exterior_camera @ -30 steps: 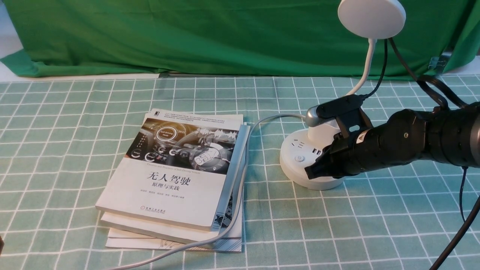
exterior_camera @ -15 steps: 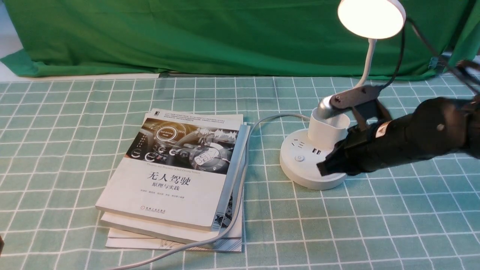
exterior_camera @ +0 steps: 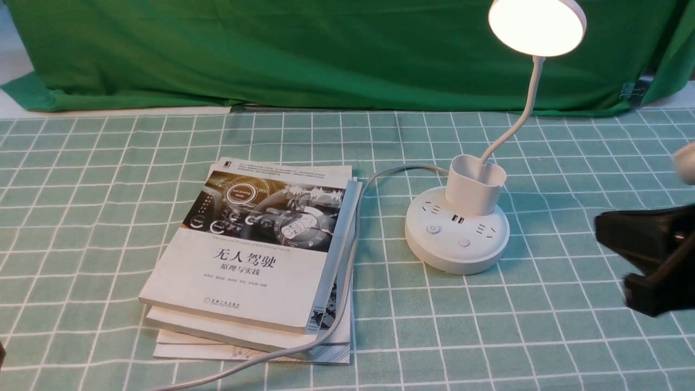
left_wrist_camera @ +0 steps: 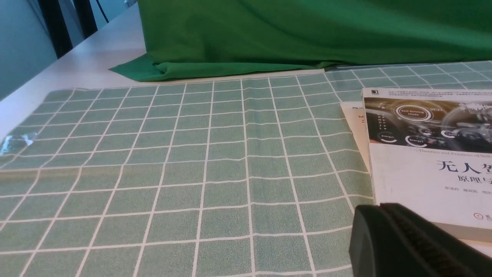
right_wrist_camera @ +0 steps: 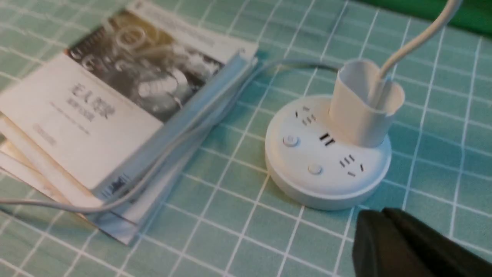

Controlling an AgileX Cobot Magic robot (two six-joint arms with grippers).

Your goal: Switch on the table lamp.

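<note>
Two sets of jaws show, and each looks pressed together with nothing held. The right jaws hang well above the checked cloth (exterior_camera: 488,326) near the counter's right edge. They are clear of the table lamp (exterior_camera: 457,251), with their tip turned toward its base, and the front view shows them only as a dark blur. The left jaws sit low toward the counter's left edge, with the stack of books (exterior_camera: 255,260) ahead of them.

The table lamp stands right of the counter's middle, about halfway between the near and far edges. Its round base lies flat on the cloth, and two buttons (exterior_camera: 433,229) sit on the near part of its top face among the sockets. The cup-shaped holder (exterior_camera: 475,187) stands upright on the far part of the base. The thin neck (exterior_camera: 524,111) rises out of it and bends up to the disc head (exterior_camera: 537,24), which glows warm white in front of the green backdrop (exterior_camera: 298,54).

A grey cable (exterior_camera: 374,182) leaves the base on its left. It curves along the right side of the books, which lie at the counter's middle, and runs off toward the near edge.
</note>
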